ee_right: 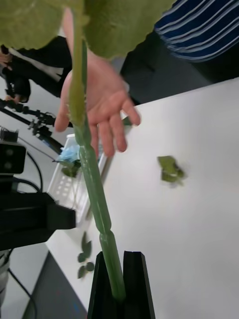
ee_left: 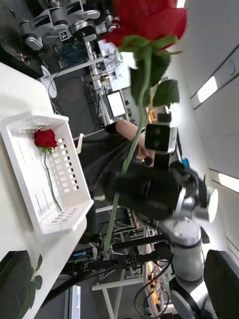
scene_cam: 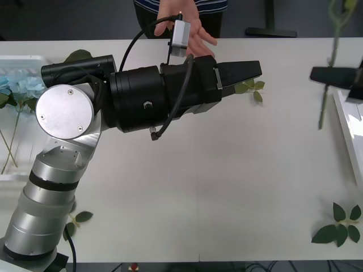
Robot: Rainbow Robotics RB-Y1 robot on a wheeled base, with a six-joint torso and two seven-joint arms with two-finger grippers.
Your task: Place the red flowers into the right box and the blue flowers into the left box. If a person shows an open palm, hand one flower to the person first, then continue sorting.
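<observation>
My right gripper (ee_right: 121, 286) is shut on the green stem (ee_right: 92, 169) of a red flower (ee_left: 149, 20) and holds it level at the table's right side (scene_cam: 321, 74). A person's hand (scene_cam: 190, 28) shows an open palm over the far edge of the table, also seen beyond the stem (ee_right: 102, 102). My left gripper (scene_cam: 241, 71) hovers open over the table's middle, below that hand, holding nothing. Another red flower (ee_left: 45, 138) lies in the right box (ee_left: 67, 159). Blue flowers (scene_cam: 20, 85) lie in the left box (scene_cam: 22, 58).
Loose green leaf sprigs lie on the white table: one by the left gripper's tip (scene_cam: 252, 88), one at the front right (scene_cam: 340, 226), one at the front left (scene_cam: 76, 218). The right box's edge (scene_cam: 349, 130) runs along the right border.
</observation>
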